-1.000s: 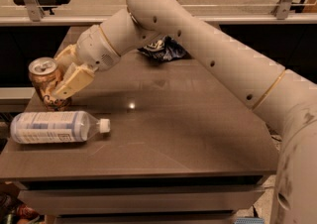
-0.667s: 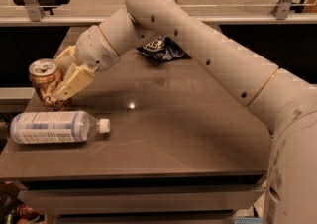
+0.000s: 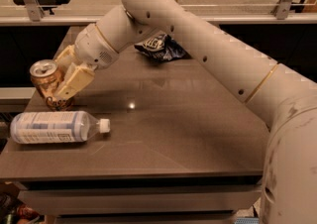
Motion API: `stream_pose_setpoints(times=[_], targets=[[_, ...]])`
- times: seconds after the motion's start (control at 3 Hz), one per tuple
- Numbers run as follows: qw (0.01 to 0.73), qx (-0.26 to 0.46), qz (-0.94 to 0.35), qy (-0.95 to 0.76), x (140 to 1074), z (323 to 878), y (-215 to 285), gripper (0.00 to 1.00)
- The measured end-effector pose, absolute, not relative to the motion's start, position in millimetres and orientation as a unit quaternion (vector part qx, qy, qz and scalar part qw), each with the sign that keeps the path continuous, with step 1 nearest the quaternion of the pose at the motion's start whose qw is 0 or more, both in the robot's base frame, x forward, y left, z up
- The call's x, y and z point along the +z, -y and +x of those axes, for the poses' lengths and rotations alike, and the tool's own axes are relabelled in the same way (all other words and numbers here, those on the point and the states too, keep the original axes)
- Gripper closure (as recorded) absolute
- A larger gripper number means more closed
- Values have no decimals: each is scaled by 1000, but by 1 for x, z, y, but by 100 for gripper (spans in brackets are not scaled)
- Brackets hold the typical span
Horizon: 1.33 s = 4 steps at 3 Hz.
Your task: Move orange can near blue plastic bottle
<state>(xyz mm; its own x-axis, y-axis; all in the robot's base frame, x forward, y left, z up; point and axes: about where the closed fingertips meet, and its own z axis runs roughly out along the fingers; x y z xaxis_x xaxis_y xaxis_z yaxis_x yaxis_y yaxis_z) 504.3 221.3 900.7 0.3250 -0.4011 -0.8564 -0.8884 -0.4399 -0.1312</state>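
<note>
The orange can stands a little tilted at the table's left edge, its base on or just above the surface. My gripper is closed around it: one cream finger lies against the can's right side, and the other is hidden behind the can. The blue plastic bottle lies on its side just in front of the can, cap pointing right, a small gap between them.
A dark blue chip bag lies at the back middle of the brown table. My arm reaches in from the right across the table's back half. A railing and a glass wall run behind the table.
</note>
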Motion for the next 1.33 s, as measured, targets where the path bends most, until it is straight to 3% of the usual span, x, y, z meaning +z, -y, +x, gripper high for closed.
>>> stream_pose_setpoints(times=[0.33,0.67,1.33], targets=[[303,390,-754,-433,899,505,-221,100],[300,393,-753,-434,897,505,-223,82],[294,401,-752,-432,894,503,-229,35]])
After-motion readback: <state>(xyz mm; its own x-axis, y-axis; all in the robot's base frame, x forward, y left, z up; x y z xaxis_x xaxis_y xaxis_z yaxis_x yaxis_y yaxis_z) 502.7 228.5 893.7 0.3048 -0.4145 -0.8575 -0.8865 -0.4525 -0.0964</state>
